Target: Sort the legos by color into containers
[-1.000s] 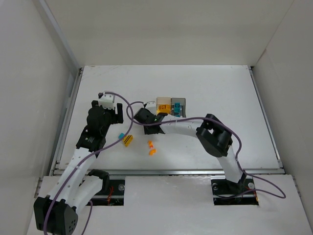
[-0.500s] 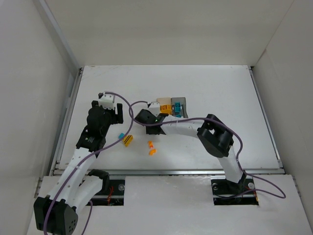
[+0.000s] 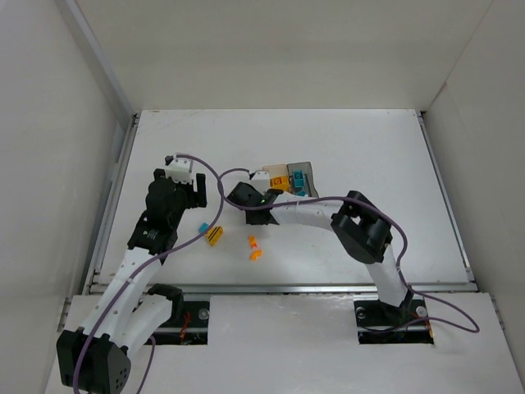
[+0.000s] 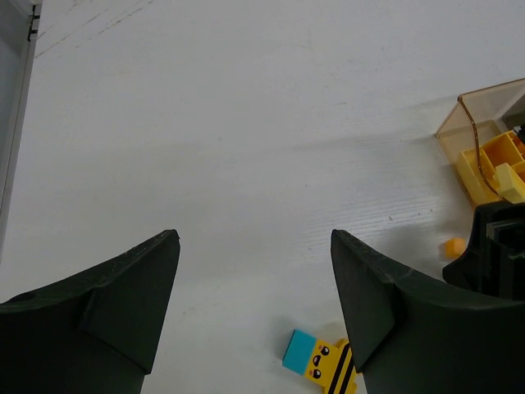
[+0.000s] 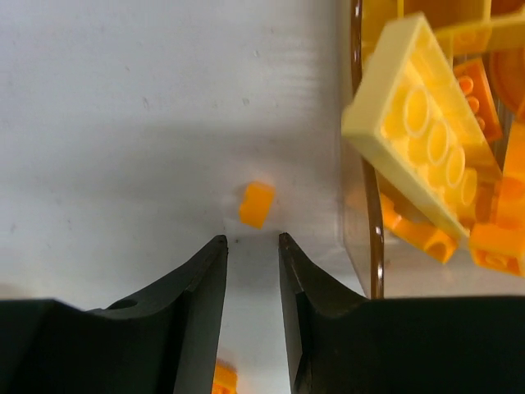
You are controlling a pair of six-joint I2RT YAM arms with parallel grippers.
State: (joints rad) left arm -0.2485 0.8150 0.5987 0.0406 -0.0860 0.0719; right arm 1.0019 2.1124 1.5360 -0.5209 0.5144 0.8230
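In the left wrist view my left gripper (image 4: 254, 236) hangs open and empty over the table. A teal brick (image 4: 297, 348) joined to a yellow black-striped brick (image 4: 332, 367) lies just below it. My right gripper (image 5: 253, 238) is open only a narrow gap, with nothing between its fingers. A tiny orange brick (image 5: 257, 203) lies just past its tips. To its right stands the amber bin (image 5: 367, 205), holding a pale yellow plate (image 5: 418, 107) and orange bricks. From above, the amber bin (image 3: 280, 176) and the grey bin (image 3: 302, 177) sit side by side, with my right gripper (image 3: 248, 187) at their left.
Two orange bricks (image 3: 253, 241) (image 3: 256, 254) lie on the table near the front, right of the teal brick (image 3: 203, 227) and striped brick (image 3: 215, 237). My left gripper (image 3: 190, 190) is left of the right wrist. White walls enclose the table (image 3: 369, 164).
The right gripper has edged toward the bins, which have shifted slightly right and turned. Its jaws have parted a touch. The left arm has not moved.
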